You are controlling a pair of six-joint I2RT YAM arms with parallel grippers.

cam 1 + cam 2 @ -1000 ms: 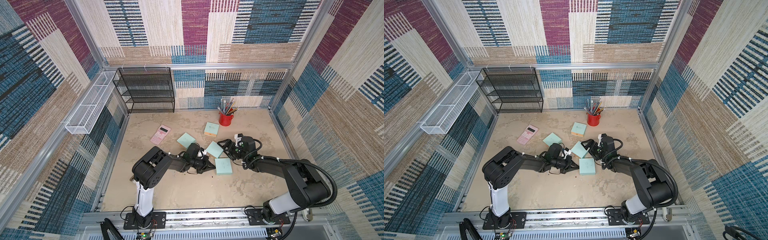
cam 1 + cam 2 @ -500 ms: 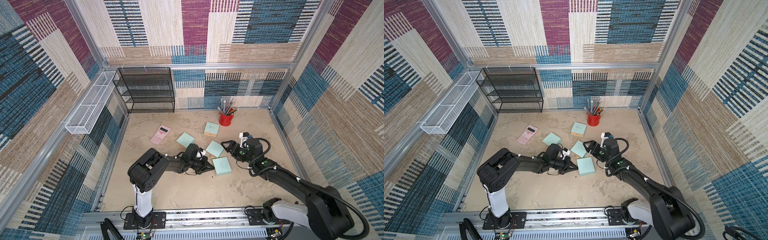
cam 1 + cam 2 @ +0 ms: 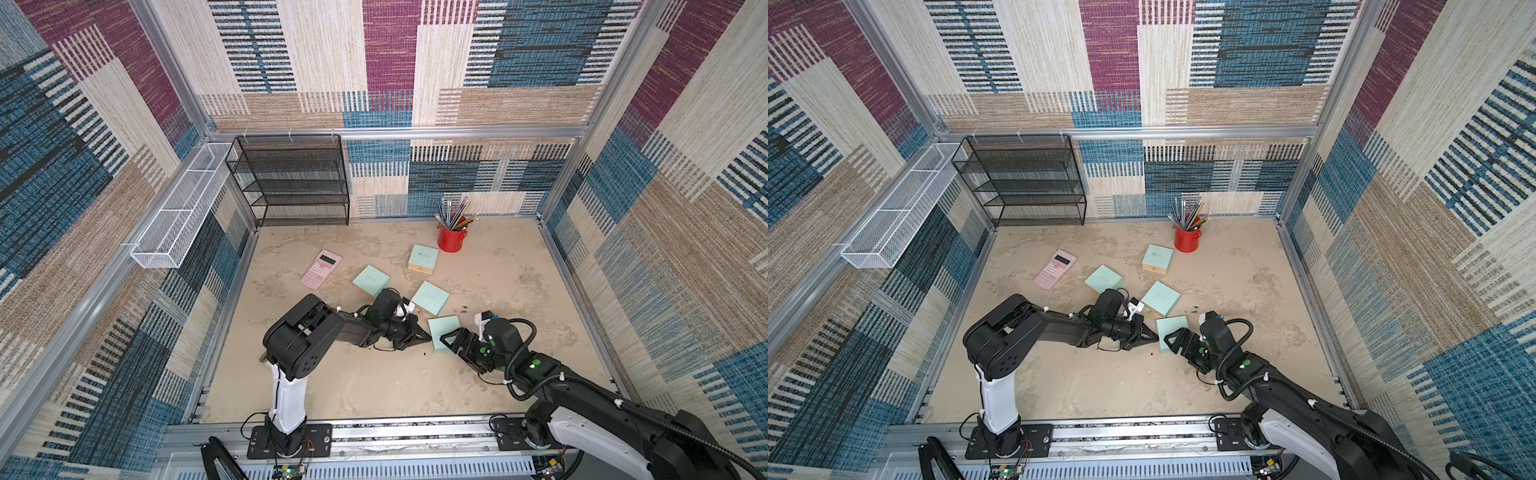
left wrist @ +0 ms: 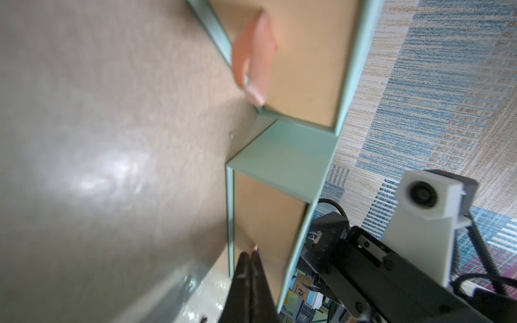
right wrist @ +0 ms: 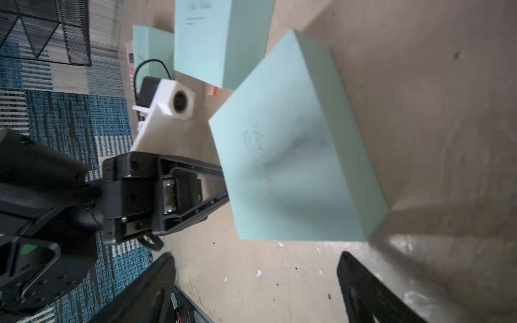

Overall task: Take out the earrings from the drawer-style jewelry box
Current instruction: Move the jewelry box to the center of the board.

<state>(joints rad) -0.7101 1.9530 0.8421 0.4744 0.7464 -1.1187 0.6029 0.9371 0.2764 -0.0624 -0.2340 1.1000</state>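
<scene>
Several mint-green drawer-style jewelry boxes lie on the table. The nearest box lies between my two grippers. My left gripper is shut, its tips against the box's tan drawer front, and a sliver of pink pull tab shows between them. My right gripper stands open at the box's near right side, not touching it. Tiny whitish specks lie on the table between the right fingers.
Other mint boxes sit at the middle, left and back; one shows a pink ribbon tab. Further off are a pink calculator, a red pencil cup, a black mesh shelf and a white wire basket.
My right arm has swung from behind the boxes toward the front, and its gripper now faces the nearest box's near right side. The left gripper has stayed at the box's left edge.
</scene>
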